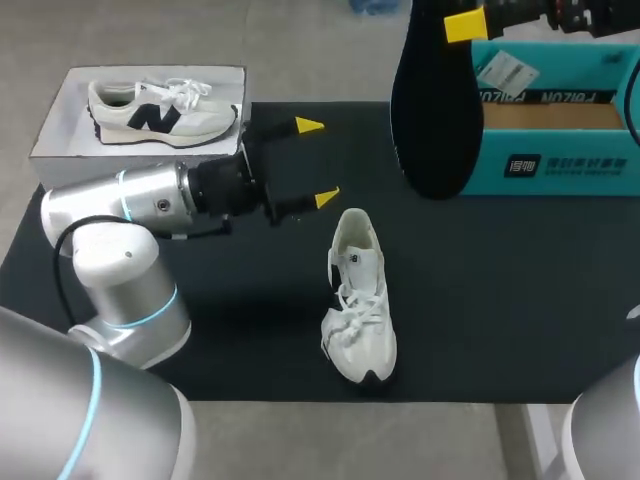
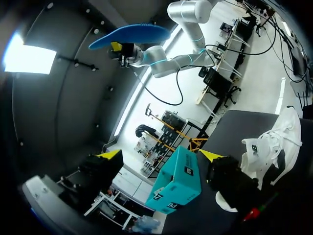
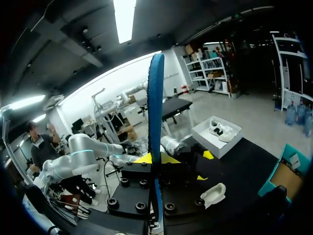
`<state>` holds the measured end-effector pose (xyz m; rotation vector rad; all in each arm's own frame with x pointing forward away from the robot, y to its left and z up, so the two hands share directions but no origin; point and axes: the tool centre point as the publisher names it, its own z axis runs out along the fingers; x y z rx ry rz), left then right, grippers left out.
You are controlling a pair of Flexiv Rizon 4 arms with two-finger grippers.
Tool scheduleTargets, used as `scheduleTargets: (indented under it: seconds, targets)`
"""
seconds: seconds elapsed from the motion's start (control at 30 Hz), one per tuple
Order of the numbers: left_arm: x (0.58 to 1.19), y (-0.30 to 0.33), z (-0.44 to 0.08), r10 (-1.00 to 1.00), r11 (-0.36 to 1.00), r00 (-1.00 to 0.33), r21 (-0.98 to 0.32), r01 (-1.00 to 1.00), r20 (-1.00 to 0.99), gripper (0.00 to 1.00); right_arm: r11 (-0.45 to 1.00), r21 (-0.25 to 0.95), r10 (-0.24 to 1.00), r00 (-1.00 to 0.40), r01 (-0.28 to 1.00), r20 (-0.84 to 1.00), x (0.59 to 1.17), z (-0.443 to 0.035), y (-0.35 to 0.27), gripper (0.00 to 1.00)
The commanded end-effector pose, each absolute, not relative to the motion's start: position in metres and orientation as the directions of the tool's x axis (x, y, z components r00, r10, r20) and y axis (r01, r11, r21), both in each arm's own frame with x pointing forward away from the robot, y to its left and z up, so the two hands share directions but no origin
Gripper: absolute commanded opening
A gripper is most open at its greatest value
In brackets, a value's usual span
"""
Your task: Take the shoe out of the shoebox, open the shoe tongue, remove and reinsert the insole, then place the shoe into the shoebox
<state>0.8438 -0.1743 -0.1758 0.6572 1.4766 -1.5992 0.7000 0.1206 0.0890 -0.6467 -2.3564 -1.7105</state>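
big dark letter logo on the side of the sneaker (image 1: 160,108) in the white box (image 1: 60,120), upside-down print strip (image 1: 545,97) on the teal shoebox (image 1: 570,172) flap, small black label (image 1: 522,166) on its front, characters too tiny to make out

The left arm (image 1: 120,215) is wearing smooth, rounded silver-grey shells, with thin cyan rings glowing at its joints and a black cable (image 1: 58,265) looping beside one joint. Its wrist section is showing black up to the left end effector (image 1: 318,162), whose two black fingers are ending in bright yellow wedge tips. The right arm (image 2: 166,61) is showing the same silver shells and cyan bands, with a second cable (image 2: 168,104) hanging from it. The right end effector (image 3: 155,157) is sitting on a black plate studded with round bolts (image 3: 112,201).
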Motion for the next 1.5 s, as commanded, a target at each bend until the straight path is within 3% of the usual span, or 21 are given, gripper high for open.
scheduleTargets:
  seconds: [0.03,0.53,1.5]
  targets:
    - [0.854,-0.167,-0.17,-0.055,0.0,-0.494,-0.494,0.869,-0.868,1.0,0.256,0.865,0.249,-0.894,0.432,0.373,0.703,0.089,0.123,0.0]
    - [0.849,-0.191,-0.158,0.203,-0.071,-0.396,-0.416,0.906,-0.896,1.0,0.256,0.865,0.249,-0.894,0.432,0.373,0.703,0.089,0.123,0.0]
    - [0.846,-0.194,-0.157,0.177,-0.053,-0.424,-0.439,0.897,-0.888,1.0,0.256,0.865,0.249,-0.894,0.432,0.373,0.703,0.089,0.123,0.0]
